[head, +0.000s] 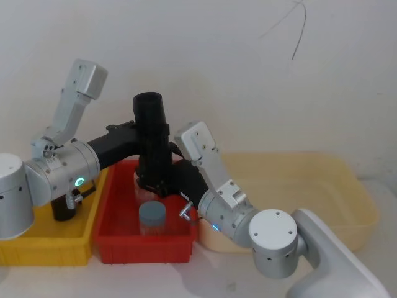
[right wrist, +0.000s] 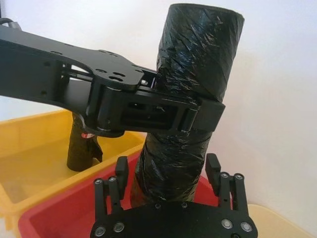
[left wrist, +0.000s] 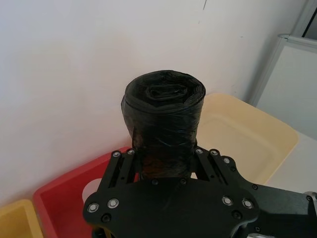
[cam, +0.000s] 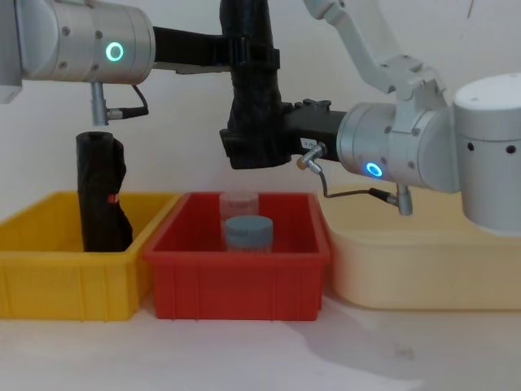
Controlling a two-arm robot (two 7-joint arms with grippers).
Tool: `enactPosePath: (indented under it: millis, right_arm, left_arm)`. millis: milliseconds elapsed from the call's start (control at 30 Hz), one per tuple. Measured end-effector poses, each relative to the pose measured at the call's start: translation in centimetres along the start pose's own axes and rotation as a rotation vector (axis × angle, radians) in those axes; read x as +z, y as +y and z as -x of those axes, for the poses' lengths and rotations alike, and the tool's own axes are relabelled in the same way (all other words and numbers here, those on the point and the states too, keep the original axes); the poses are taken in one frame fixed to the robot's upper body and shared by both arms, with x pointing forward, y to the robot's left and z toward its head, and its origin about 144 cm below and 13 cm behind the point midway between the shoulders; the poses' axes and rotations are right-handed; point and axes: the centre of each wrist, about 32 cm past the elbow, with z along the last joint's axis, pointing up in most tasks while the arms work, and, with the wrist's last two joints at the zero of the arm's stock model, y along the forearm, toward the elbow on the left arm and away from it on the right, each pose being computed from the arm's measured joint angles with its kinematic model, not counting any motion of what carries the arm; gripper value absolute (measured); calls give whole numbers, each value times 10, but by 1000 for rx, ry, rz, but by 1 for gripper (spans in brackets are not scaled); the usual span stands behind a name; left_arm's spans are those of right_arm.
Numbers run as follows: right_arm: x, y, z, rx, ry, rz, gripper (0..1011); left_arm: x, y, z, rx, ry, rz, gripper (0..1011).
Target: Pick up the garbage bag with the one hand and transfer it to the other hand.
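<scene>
I see the bag [left wrist: 163,111] standing upright in my left pincer [left wrist: 166,156], which is clamped on the roll's upper part. White wall [left wrist: 59,74] behind. Red bin [left wrist: 64,193] below, yellow bin [left wrist: 17,218] beside it, cream tub [left wrist: 247,139] opposite.

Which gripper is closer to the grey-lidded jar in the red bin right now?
Right. The right gripper is at the lower end of the garbage bag, just above the jar; the left gripper clamps it higher up.
</scene>
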Motion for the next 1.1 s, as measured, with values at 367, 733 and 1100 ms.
enactPosePath:
  millis: [367,733,1100]
  right_arm:
    - [3,5,-1,0,19,3,684]
    - [4,7,-2,0,29,5,528]
    - [4,7,-2,-2,36,6,523]
  left_arm:
    - [0,0,0,0,0,0,457]
    - [0,0,0,0,0,0,457]
    - [0,0,0,-1,0,0,611]
